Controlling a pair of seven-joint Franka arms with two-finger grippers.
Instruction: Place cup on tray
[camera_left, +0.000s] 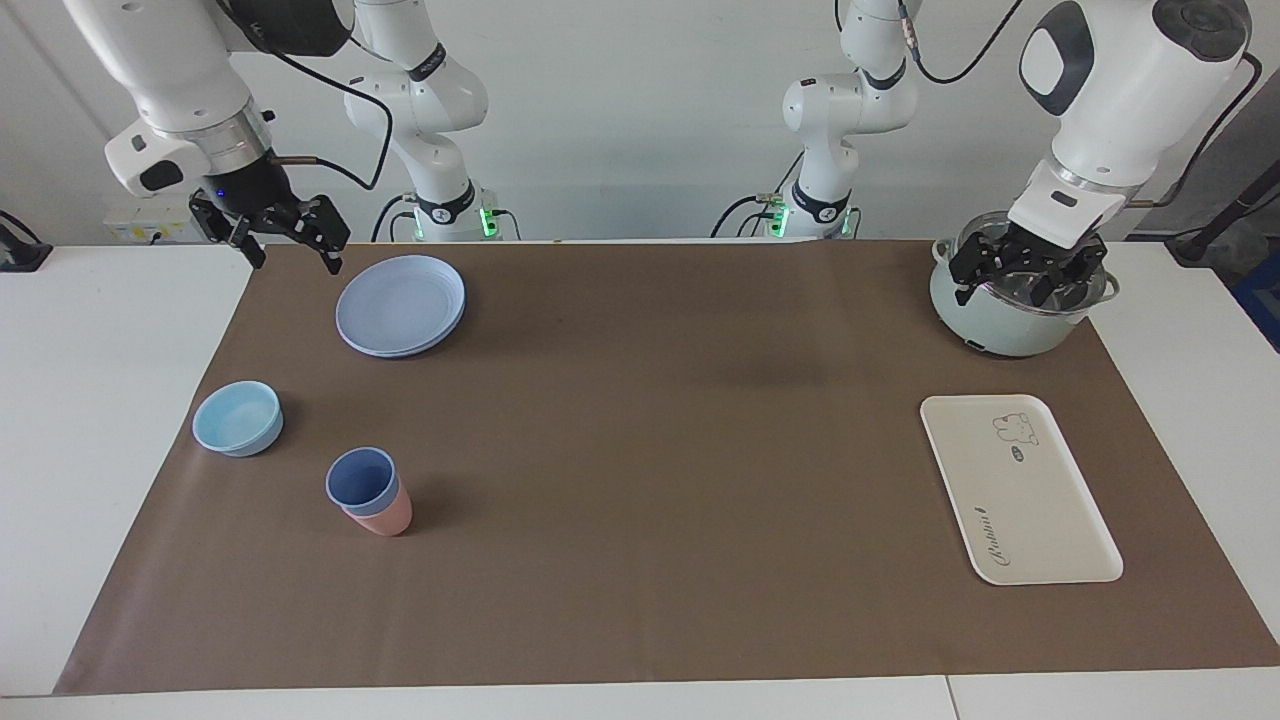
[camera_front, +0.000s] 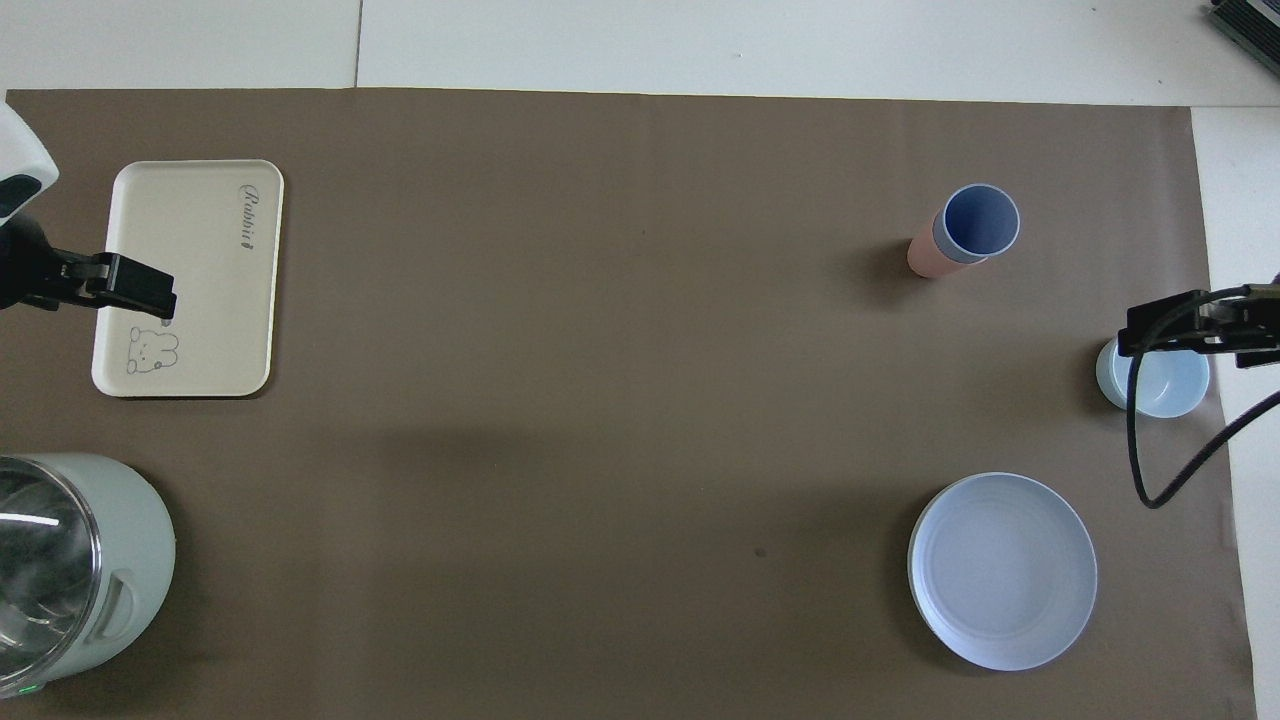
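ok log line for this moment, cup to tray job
stage: not started | blue cup: nested in pink cup | tray: bare | left gripper: open, raised near tray | right gripper: open, raised near plates

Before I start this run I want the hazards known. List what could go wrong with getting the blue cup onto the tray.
1. The periwinkle-blue plastic tumbler sits nested in a salmon-pink cup; lifting it may drag the pink one along.
2. The cream-white rectangular tray lies at the left arm's end, the cups at the right arm's end: a long carry or a handover, where a drop is likelier.
3. The open right gripper and the open left gripper hold nothing yet.
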